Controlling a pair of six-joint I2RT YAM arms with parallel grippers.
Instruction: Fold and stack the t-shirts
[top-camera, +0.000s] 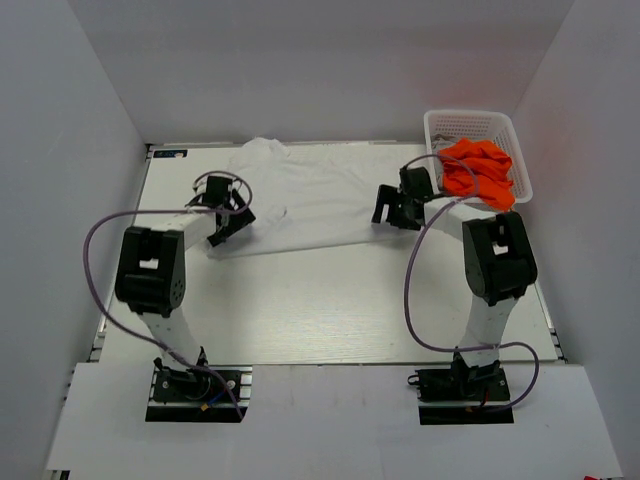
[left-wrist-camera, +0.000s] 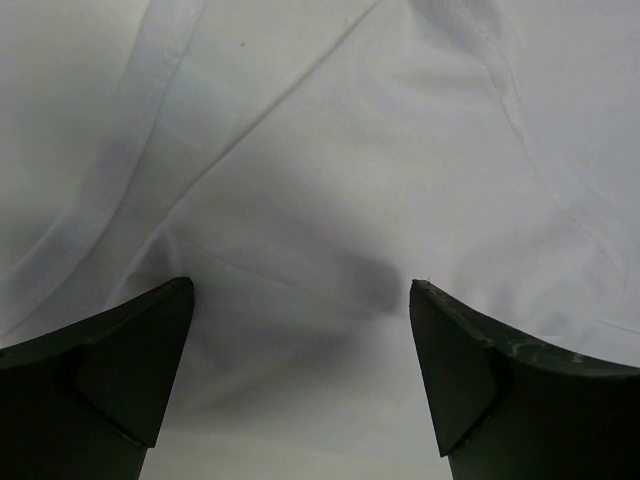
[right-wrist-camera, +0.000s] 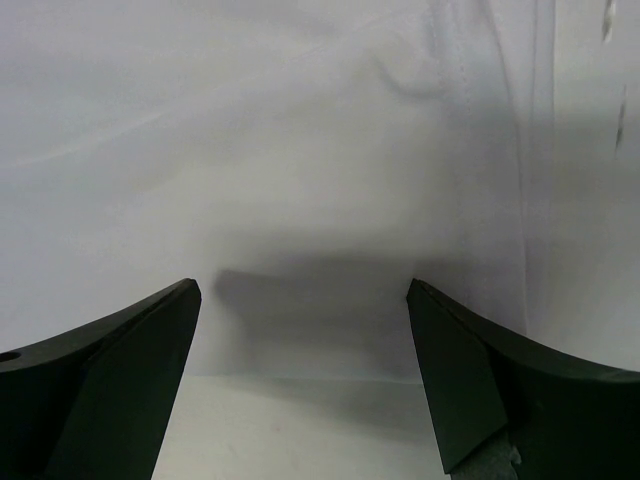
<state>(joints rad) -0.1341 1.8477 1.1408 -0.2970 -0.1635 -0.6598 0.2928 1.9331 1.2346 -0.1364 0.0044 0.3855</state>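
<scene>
White matte table (top-camera: 320, 300) sits inside a 3-sided enclosure: plain pale grey back wall (top-camera: 320, 60), left wall (top-camera: 60, 200) & right wall (top-camera: 590, 230), all meeting the tabletop at its edges. Metal rail (top-camera: 99, 335) runs along the table's left side, a small dark label (top-camera: 172, 153) sits at the far-left corner, & a white front board (top-camera: 330, 425) spans the near edge. Light is even & diffuse from above, approx uniform, w/ only soft shadows on the tabletop.

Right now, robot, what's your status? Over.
Left gripper open, right gripper open, both low over white t-shirt. Shirt partly folded. Orange t-shirt waiting in basket. Nothing in the way.
</scene>
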